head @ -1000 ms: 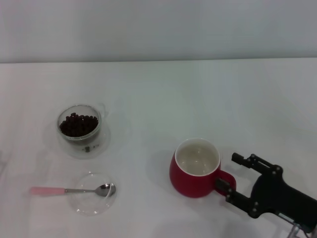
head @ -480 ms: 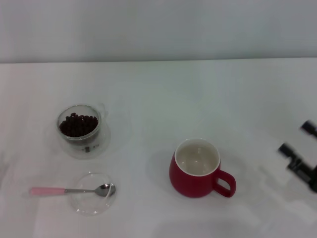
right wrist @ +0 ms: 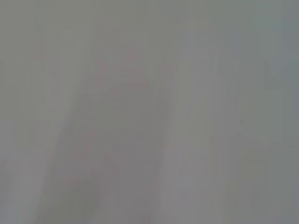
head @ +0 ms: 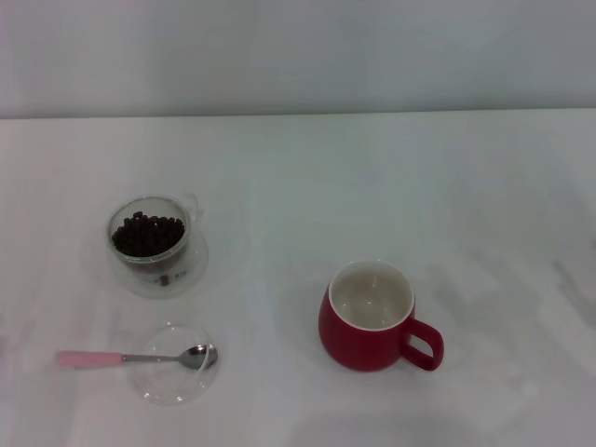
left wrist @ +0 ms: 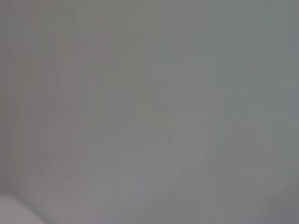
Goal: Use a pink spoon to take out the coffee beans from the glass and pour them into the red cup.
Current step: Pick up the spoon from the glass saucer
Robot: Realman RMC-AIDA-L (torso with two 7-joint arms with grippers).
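The pink spoon (head: 130, 358) lies at the front left of the white table, its metal bowl resting in a flat clear glass dish (head: 174, 363) and its pink handle pointing left. The glass (head: 149, 237) stands behind it, holding the coffee beans (head: 147, 235). The red cup (head: 369, 317) stands at front centre-right, upright, its white inside bare and its handle pointing right. Neither gripper shows in the head view. Both wrist views show only a plain grey surface.
The white table (head: 372, 186) runs back to a pale wall. A clear saucer (head: 191, 270) lies under the glass. Nothing else stands on the table.
The right gripper, open beside the red cup's handle a second ago, has drawn away to the right and left the head view. The cup, glass and spoon have not moved.
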